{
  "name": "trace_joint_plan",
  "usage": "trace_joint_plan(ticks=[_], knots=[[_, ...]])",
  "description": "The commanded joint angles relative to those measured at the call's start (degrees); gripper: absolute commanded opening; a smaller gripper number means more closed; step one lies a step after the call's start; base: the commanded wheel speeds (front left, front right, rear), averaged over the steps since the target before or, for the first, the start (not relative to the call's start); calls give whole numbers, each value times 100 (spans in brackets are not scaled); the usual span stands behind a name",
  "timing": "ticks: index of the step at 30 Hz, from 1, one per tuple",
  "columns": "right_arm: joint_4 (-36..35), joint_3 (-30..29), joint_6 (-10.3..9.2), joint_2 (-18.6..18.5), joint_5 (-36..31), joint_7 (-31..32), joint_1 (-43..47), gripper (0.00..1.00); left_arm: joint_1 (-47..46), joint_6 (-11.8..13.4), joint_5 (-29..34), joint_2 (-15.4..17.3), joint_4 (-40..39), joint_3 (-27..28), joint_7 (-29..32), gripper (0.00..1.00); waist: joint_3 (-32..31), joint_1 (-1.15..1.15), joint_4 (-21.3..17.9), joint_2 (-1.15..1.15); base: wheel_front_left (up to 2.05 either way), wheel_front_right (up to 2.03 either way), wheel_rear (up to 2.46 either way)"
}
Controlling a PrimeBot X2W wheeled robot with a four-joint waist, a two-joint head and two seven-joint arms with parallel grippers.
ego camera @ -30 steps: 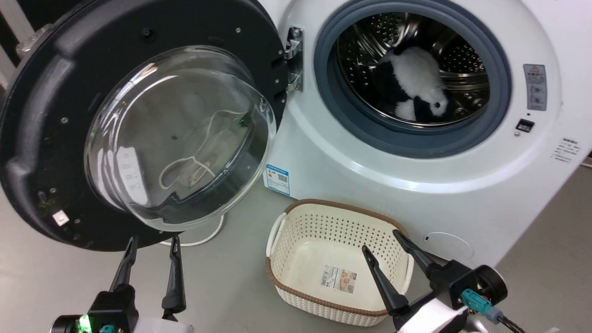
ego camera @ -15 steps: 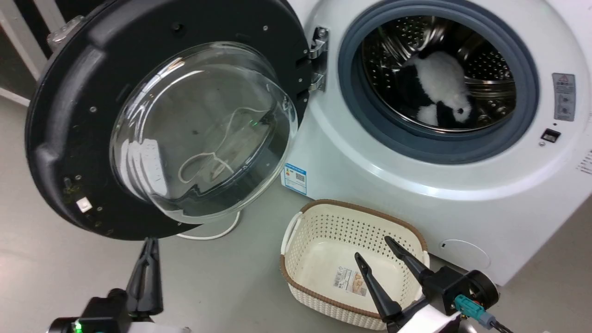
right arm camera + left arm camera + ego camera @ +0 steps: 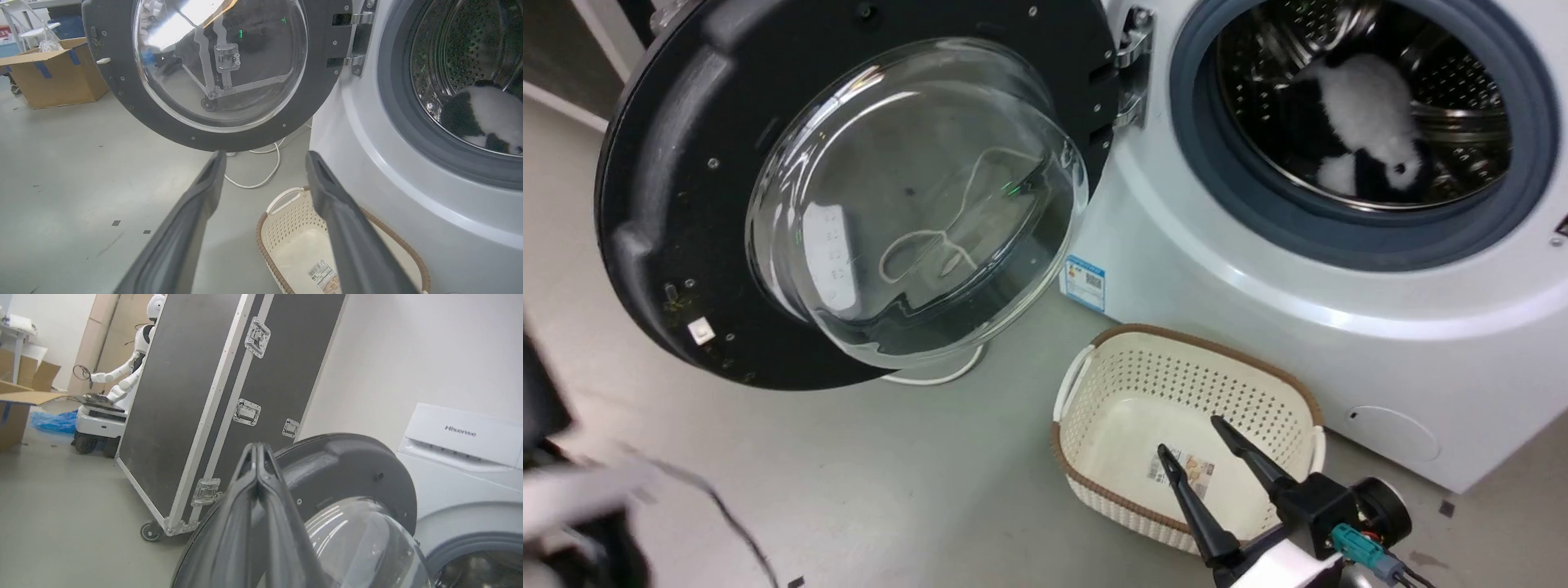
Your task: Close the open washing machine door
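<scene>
Since a second ago the left gripper (image 3: 257, 447) has brought its jaws together, empty, now raised before the washing machine door (image 3: 347, 465). That door hangs wide open on its hinge (image 3: 1131, 73) left of the washing machine (image 3: 1258, 310), a glossy black ring around a bulging clear bowl. The right gripper (image 3: 1188, 435) hovers over the cream basket (image 3: 1111, 502), jaws apart and empty.

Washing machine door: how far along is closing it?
Done: nothing yet; the door hangs wide open on its hinge. In hand: the left gripper, shut, points toward the door; contact can't be told. The right gripper is open by the basket. Left: swing the door onto the machine.
</scene>
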Motion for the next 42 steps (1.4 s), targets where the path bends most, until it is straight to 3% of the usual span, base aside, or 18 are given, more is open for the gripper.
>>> trace_joint_plan(ticks=[1, 2, 8, 11, 17, 24, 29, 35, 42], knots=[[21, -11, 5, 9, -31, -54, -33, 100, -282, -38, -429, 30, 171, 182, 50, 0, 77, -1, 66, 0, 0, 0, 0], [19, -34, 5, 10, -52, -66, -41, 100, -567, -13, -885, 65, 395, 412, 189, 0, 110, -1, 95, 0, 0, 0, 0], [5, -31, 6, 11, -90, -124, -180, 100, -1969, 138, -2250, 1102, 1988, 1245, 1251, 0, 333, -1, -59, 0, 0, 0, 0], [18, 9, 6, 11, -106, -124, -211, 100, -2432, 149, -2314, 1706, 2697, 1295, 1546, 0, 414, -1, -201, 0, 0, 0, 0], [76, -36, 6, 11, -216, -124, -244, 100, -3311, 281, -2827, 2125, 4026, 1242, 2432, 0, 558, -1, -377, 0, 0, 0, 0], [128, 3, 6, 11, -222, -124, -369, 100, -3855, 464, -3468, 2381, 5399, 1328, 3671, 0, 623, -1, -543, 0, 0, 0, 0], [135, 10, 6, 11, -194, -124, -378, 100, -3904, 239, -3729, 2506, 5861, 1212, 4568, 0, 643, -1, -589, 0, 0, 0, 0], [177, -44, 6, 11, -179, -124, -308, 100, -3754, -154, -4180, 2382, 5825, 1121, 5552, 0, 538, -1, -552, 0, 0, 0, 0], [171, -129, 6, 11, -18, -124, -156, 100, -3164, -261, -4765, 1990, 5189, 1065, 6639, 0, 176, -1, -470, 0, 0, 0, 0]])
